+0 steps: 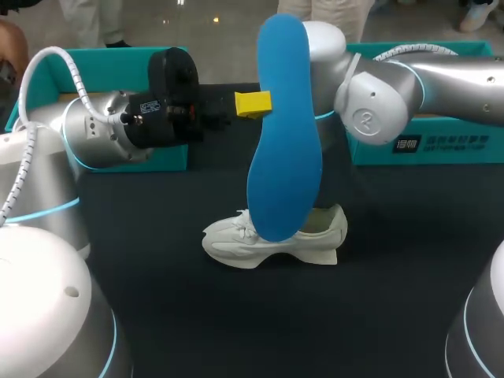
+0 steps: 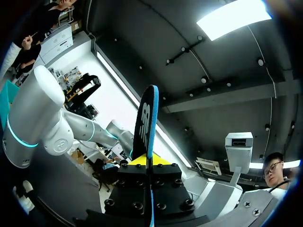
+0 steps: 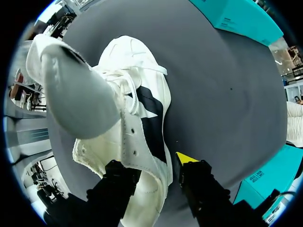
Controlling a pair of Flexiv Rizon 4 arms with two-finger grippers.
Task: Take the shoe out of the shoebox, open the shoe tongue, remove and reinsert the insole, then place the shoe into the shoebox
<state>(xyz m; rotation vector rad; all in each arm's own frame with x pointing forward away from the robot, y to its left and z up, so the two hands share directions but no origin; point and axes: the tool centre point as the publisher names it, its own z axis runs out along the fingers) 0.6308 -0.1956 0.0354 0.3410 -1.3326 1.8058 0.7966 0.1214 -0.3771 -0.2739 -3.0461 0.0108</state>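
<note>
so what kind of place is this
Likely a robot lab bench for shoe handling: left arm and right arm over a dark table, a teal shoebox, a white sneaker with its blue insole lifted out.

My left arm and right arm are smooth silver-grey tubes with rounded joints, ringed by thin glowing cyan bands. A white ribbed cable runs along the left one. The right arm's joint cap bears a round embossed mark. My left tool is black, dotted with sunken screws; my right tool is black too, both yellow-tipped.
</note>
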